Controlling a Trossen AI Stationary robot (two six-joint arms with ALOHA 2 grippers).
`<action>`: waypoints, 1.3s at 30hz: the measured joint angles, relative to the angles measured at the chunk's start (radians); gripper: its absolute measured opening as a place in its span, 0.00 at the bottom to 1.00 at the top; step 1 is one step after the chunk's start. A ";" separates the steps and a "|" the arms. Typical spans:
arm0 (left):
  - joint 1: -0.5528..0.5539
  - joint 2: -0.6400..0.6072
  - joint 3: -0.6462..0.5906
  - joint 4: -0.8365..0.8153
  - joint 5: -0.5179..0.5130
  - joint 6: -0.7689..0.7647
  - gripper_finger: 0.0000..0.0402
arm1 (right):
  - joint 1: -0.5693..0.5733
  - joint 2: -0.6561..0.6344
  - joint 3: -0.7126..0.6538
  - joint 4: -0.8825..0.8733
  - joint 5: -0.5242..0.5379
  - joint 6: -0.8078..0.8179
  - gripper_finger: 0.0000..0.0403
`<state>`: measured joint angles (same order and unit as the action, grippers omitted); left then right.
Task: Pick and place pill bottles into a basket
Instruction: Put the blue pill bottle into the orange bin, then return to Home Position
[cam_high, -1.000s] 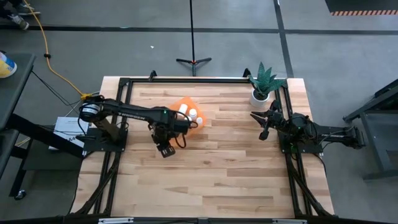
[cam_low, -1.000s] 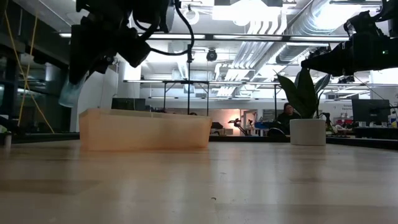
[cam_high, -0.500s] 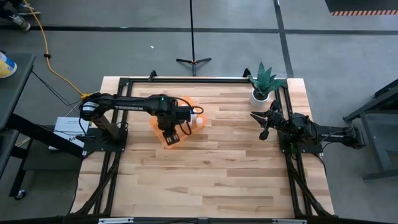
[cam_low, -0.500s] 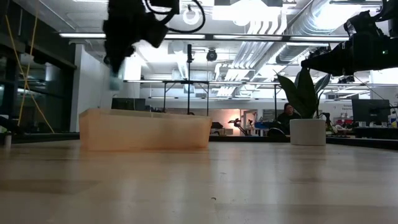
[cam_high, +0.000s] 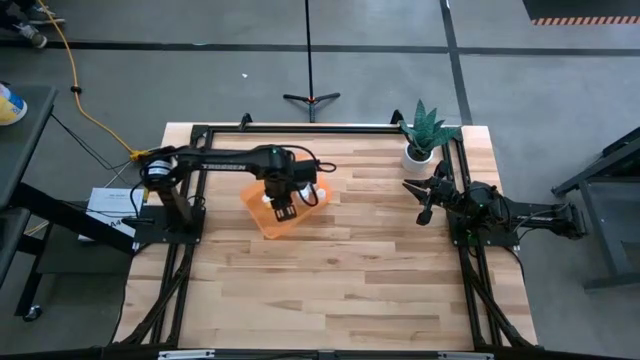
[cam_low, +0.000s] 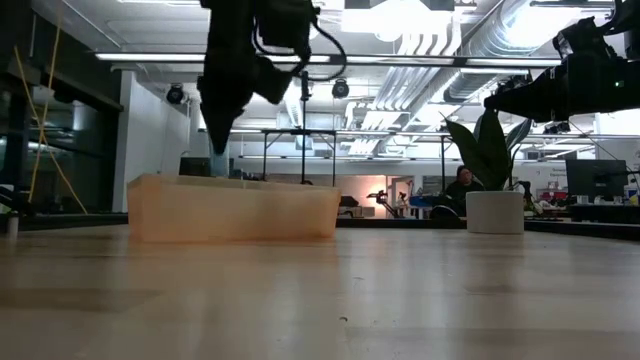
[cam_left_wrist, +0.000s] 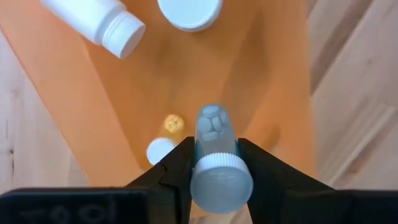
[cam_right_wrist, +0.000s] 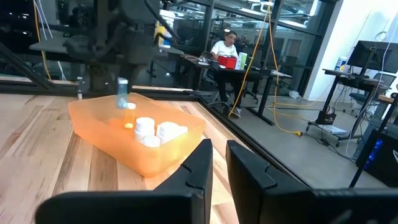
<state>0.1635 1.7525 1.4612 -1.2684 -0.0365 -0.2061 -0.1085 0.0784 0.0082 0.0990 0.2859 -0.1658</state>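
The orange basket (cam_high: 258, 216) lies left of the table's middle; it also shows in the low view (cam_low: 235, 208) and the right wrist view (cam_right_wrist: 134, 146). Several white pill bottles (cam_right_wrist: 154, 130) lie inside it, one on its side (cam_left_wrist: 93, 22). My left gripper (cam_high: 283, 205) hangs over the basket, shut on a pale pill bottle (cam_left_wrist: 214, 155) with a white cap. In the low view the bottle (cam_low: 218, 165) hangs just above the basket's rim. My right gripper (cam_high: 422, 200) waits open and empty at the table's right side. My left gripper pinches the pill bottle between its two fingers, on its sides just below the white cap (cam_left_wrist: 219, 163). The fingers point down from above. The bottle hangs upright below them, bottom end down, clear of the basket's floor.
A white pot with a green plant (cam_high: 418, 150) stands at the far right corner, close to my right arm. A small yellow piece (cam_left_wrist: 173, 123) lies on the basket floor. Bare wooden table top (cam_high: 350, 280) spreads across the near half.
My left gripper has carried the pill bottle from beside the basket's near left corner toward the table's far right, to a place over the basket's inside. It has turned at the wrist on the way. The bottle stays shut in the fingers.
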 joint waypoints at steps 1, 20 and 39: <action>0.007 0.010 0.000 0.003 0.000 0.008 0.36 | 0.000 0.000 0.000 0.000 0.000 0.000 0.10; 0.039 0.192 -0.001 0.073 0.001 0.106 0.39 | 0.000 0.000 0.000 -0.006 0.000 0.000 0.10; 0.039 0.134 0.096 -0.050 -0.052 0.093 0.56 | 0.000 0.000 0.000 -0.007 0.000 -0.017 0.09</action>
<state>0.2024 1.8865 1.5572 -1.3184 -0.0887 -0.1134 -0.1087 0.0784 0.0080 0.0920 0.2857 -0.1829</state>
